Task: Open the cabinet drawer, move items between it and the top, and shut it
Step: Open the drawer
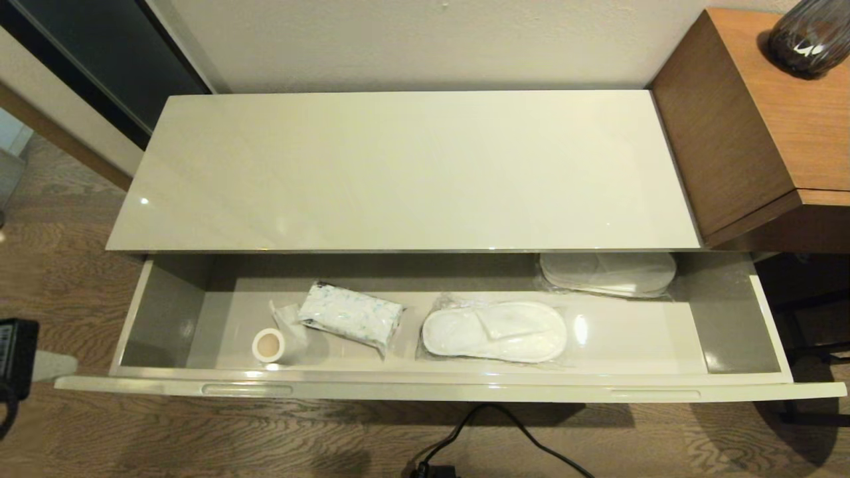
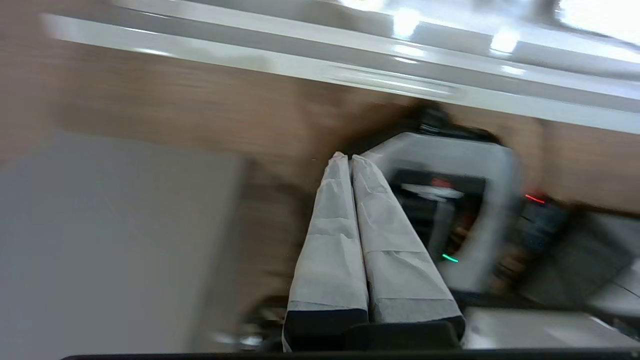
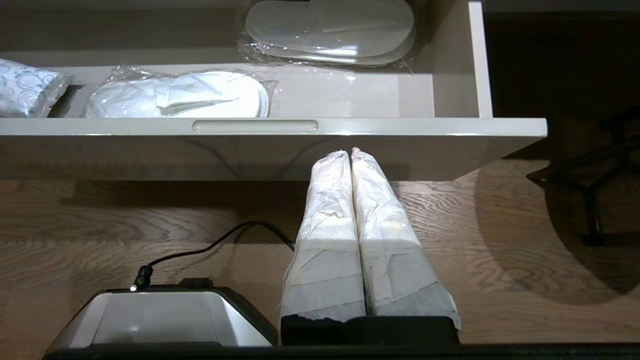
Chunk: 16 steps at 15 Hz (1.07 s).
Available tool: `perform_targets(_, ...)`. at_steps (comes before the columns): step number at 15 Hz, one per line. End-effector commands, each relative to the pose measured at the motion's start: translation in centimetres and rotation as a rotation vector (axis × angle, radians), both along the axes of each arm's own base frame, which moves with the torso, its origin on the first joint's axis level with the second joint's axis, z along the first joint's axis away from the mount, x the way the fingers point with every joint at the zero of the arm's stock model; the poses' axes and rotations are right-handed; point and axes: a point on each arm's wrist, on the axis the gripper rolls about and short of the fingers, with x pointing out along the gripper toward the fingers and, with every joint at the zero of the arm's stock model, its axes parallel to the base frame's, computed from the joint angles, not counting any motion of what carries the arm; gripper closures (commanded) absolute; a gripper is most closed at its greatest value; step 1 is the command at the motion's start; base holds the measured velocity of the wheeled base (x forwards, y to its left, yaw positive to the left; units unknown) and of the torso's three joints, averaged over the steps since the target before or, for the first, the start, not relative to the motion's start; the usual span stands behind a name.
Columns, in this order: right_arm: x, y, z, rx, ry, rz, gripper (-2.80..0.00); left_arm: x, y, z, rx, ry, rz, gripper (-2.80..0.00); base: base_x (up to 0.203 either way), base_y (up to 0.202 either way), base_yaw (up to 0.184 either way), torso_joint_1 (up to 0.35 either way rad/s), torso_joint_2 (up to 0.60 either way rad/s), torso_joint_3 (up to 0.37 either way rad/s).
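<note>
- Head view: the wide glossy cream-white cabinet drawer (image 1: pixel 425 388) stands pulled out, grey inside, two slim slot handles on its front edge. In it I see a small white tape roll (image 1: pixel 268 345) near the left end, a white blue-patterned soft tissue pack (image 1: pixel 350 315) just beside it, a pair of white slippers in clear wrap (image 1: pixel 495 332) mid-drawer, and a second wrapped white slipper pair (image 1: pixel 607 272) at the back right, partly under the top. The flat glossy cream-white top (image 1: pixel 405 169) carries nothing I can see. Brown wood-grain cabinet (image 1: pixel 750 126) with a dark vase (image 1: pixel 807 36) sits at the right. Only the left gripper shows here, at the left edge.
- Left wrist view: the left gripper (image 2: pixel 349 159) has its tape-wrapped fingers pressed together, holding nothing. It hangs over the wood floor, low and short of the drawer front; picture smeared.
- Right wrist view: the right gripper (image 3: pixel 350 152) has its fingers closed and empty too, parked below the drawer front, near the right handle.
- Risk, my judgement: with the fingers closed, reaching into the drawer could shove the tape roll or skid off the slippery wrap. A low approach could also knock the drawer front and push it partway shut.
</note>
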Motion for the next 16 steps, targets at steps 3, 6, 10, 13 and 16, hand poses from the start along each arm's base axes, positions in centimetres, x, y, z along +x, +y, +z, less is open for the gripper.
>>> perform_targets(3,0.0,0.0,0.0,0.0,0.002,0.0,0.0,0.3,0.0,-0.2,-0.03,0.016,-0.012,0.0,0.0,0.0,0.0,0.0,0.0,0.0)
perform_targets(6,0.0,0.0,0.0,0.0,0.002,-0.001,0.0,1.3,-0.4,0.8,-0.329,-0.063,0.143,0.0,0.0,0.0,0.0,0.0,0.0,0.0)
perform_targets(10,0.0,0.0,0.0,0.0,0.002,0.0,0.0,2.9,-0.6,3.2,-0.464,-0.167,0.195,0.0,0.0,0.0,0.0,0.0,0.0,0.0)
perform_targets(13,0.0,0.0,0.0,0.0,-0.002,0.0,0.0,6.2,-0.3,3.7,-0.487,-0.14,0.25,0.0,0.0,0.0,0.0,0.0,0.0,0.0)
perform_targets(16,0.1,0.0,0.0,0.001,-0.017,0.0,0.0,8.3,-0.2,3.4,-0.524,-0.003,0.4,0.0,0.0,0.0,0.0,0.0,0.0,0.0)
